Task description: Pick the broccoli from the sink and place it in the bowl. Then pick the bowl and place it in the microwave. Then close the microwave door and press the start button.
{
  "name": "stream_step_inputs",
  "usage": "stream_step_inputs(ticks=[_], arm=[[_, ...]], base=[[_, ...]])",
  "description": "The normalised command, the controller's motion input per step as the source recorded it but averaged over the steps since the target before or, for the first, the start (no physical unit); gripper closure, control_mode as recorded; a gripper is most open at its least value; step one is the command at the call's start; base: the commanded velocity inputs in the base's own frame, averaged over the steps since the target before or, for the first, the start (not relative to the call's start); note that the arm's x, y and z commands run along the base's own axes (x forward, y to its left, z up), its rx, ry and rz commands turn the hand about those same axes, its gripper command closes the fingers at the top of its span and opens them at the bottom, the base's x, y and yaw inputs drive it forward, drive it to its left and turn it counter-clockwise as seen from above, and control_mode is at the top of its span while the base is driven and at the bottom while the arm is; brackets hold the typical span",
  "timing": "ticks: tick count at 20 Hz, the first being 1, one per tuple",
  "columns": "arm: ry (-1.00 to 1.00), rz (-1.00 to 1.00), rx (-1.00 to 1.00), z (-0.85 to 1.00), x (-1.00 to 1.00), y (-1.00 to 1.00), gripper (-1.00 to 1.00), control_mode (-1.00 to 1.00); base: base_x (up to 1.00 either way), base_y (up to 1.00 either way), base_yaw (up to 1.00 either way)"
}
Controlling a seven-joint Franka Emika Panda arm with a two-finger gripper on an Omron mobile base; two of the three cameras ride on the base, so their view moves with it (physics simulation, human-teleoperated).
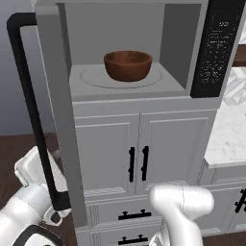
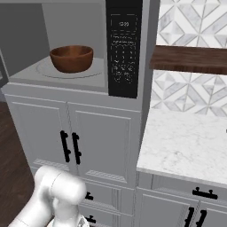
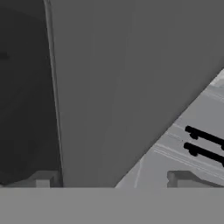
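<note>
The microwave door [image 1: 57, 120] stands between the left base camera and the finger end of my hand [image 3: 113, 179], but the rest shows white on both sides of its black handle [image 1: 33, 115]. From my hand camera the door's grey frame fills most of the view. The bowl's [image 1: 128, 65] inside is too shadowed to tell what it holds. The control panel's [image 2: 123, 48] markings are too small to read.

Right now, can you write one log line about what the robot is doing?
bowl: in microwave | microwave door: open | gripper: open beside door, holding nothing
</note>
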Motion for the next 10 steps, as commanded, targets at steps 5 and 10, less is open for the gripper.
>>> stream_step_inputs(ticks=[5,10], arm=[[0.00,0.00,0.24,0.62,-0.40,-1.00,-1.00,-1.00],[0.00,0.00,0.25,0.60,-0.34,-1.00,-1.00,-1.00]], base=[[0.00,0.00,0.00],[0.00,0.00,0.00]])
